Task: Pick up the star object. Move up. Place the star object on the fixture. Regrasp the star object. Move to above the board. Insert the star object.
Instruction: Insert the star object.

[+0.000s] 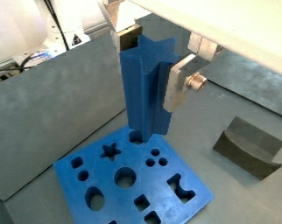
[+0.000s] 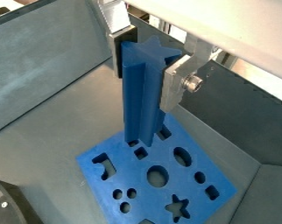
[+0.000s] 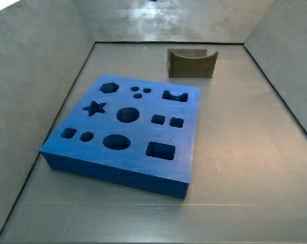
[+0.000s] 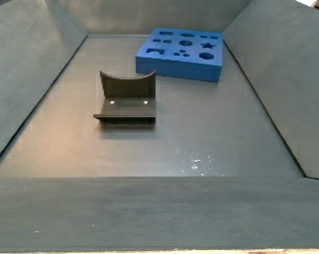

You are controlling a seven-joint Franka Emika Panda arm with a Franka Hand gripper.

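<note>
- While the claw (image 1: 155,63) clamps the star object (image 1: 144,87) upright near its top end, well above the board (image 1: 79,171), the main risk I see is misalignment at insertion: the peg's points must match the star hole (image 1: 109,151), and any twist about its long axis would likely jam it on the rim.
- Peg's lower end sits over the board's far edge in both wrist views, not over the star hole, so a straight descent from here would, I judge, hit solid board or a wrong cut-out.
- Grip is high on a long peg; contact at the tip could lever it and make it slip in the pads.
- Finger (image 2: 179,83) is a silver plate pressed flat on the peg's side; the opposite one is plainly visible too.
- Star object looks slim, long, matte blue, ridged along its length, star-shaped top face visible (image 2: 144,48).
- Side views show neither claw nor peg, only the board (image 3: 112,148) (left of centre in one, upper right in the other) and the empty fixture (image 3: 192,63) near the top.
- Fixture (image 4: 127,99) stands well apart from the board (image 4: 175,67) on the floor.
</note>
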